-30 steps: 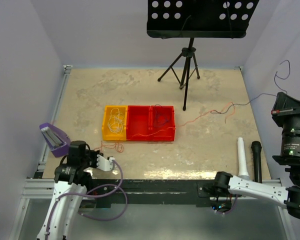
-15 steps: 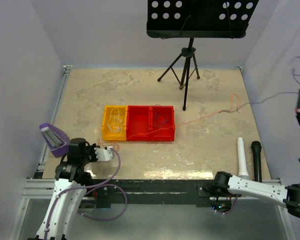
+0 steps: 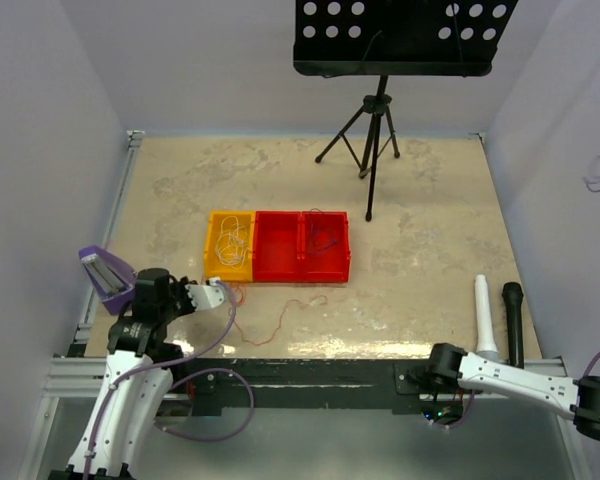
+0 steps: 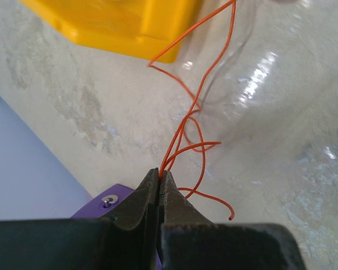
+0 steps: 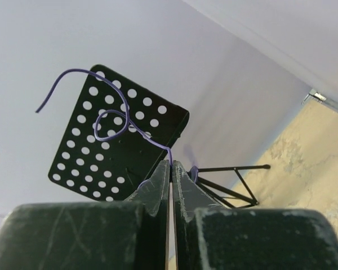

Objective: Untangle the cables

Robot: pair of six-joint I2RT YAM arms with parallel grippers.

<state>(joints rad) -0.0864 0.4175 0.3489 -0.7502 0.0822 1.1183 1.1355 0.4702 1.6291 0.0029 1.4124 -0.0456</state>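
Left tool point(image 4: 159, 175) is pinching the orange cable point(image 4: 185, 127) just in front of the bin point(image 4: 112, 28), right tool point(image 5: 170, 166) is clamping the purple cable point(image 5: 79, 70) high to the bin's right, so I'm figuring on laying the freed cables down separately.

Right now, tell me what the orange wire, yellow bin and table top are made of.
The orange wire: probably plastic-insulated metal, since it holds springy loops and kinks. The yellow bin: moulded plastic, uniform colour, rounded edge, soft sheen. The table top: mottled beige with bright glare, so polished stone or stone-look laminate; cannot tell which.
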